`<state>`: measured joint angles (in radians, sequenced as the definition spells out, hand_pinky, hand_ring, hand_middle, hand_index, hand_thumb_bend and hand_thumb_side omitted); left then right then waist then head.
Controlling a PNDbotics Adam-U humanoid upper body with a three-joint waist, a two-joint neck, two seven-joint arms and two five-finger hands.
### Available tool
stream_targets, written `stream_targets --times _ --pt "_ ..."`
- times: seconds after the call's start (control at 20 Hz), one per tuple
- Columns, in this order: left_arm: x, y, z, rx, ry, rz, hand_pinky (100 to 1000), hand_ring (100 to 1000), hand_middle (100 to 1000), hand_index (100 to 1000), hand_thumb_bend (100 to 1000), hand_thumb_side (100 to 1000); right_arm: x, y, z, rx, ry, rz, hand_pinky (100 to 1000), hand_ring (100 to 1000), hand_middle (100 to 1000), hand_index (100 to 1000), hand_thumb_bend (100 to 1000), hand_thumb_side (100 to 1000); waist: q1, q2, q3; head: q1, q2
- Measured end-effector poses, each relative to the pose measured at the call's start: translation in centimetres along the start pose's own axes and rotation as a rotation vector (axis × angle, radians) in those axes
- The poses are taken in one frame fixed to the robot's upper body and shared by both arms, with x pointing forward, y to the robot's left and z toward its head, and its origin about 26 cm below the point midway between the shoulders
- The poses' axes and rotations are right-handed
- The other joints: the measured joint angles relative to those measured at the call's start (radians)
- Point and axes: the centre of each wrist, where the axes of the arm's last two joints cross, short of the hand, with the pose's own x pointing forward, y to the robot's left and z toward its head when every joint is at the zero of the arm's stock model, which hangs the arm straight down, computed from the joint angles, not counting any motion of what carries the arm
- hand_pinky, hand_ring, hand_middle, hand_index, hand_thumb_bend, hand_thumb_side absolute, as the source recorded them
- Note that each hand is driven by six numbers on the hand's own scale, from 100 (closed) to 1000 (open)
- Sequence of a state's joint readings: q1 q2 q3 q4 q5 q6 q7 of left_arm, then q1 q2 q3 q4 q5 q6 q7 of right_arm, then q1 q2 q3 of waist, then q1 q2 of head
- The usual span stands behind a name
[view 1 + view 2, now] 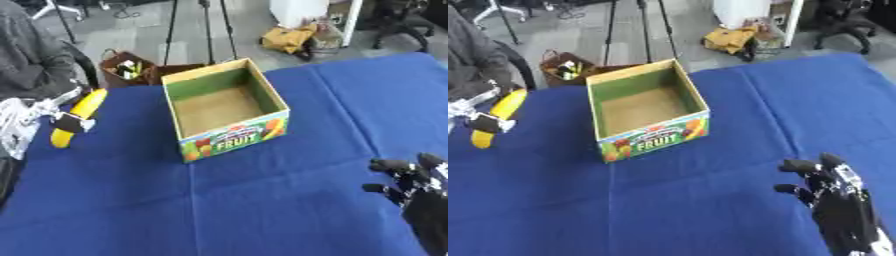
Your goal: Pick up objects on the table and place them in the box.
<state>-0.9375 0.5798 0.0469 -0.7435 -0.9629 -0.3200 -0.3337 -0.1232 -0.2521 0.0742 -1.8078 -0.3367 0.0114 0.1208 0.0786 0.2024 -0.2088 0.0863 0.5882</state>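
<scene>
Fingers of the left hand curl around a banana, left of the box above the blue surface. Right hand rests open at lower right, fingers relaxed.

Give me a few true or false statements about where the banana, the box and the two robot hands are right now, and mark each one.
1. The left robot hand holds the banana. True.
2. The banana lies inside the box. False: it is left of the box, outside it.
3. The box stands open on the blue tablecloth. True.
4. The right robot hand grips the box. False: it is near the lower right corner, apart from the box and holding nothing.
</scene>
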Motion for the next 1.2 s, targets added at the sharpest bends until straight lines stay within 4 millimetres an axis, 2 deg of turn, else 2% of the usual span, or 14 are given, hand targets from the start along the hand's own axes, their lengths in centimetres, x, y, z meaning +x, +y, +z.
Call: stream_targets --times 0.35,0.6,1.2 --pt "0.1 0.1 -0.1 -0.008 -0.005 -0.011 705 269 385 761 160 100 0.0 0.0 0.0 0.001 0.001 0.000 701 982 665 714 100 1000 0.003 -0.005 -0.001 -0.001 0.000" --pt "0.2 0.4 -0.2 -0.012 -0.012 -0.016 700 250 375 754 158 100 0.0 -0.1 0.0 0.003 0.003 0.002 701 981 665 714 100 1000 0.004 -0.007 -0.001 -0.005 0.000" --pt "1.2 2.5 -0.6 -0.001 -0.051 -0.045 693 209 365 747 158 100 -0.1 -0.2 0.3 0.001 0.013 0.002 702 981 665 714 100 1000 0.006 -0.019 -0.003 -0.014 0.000"
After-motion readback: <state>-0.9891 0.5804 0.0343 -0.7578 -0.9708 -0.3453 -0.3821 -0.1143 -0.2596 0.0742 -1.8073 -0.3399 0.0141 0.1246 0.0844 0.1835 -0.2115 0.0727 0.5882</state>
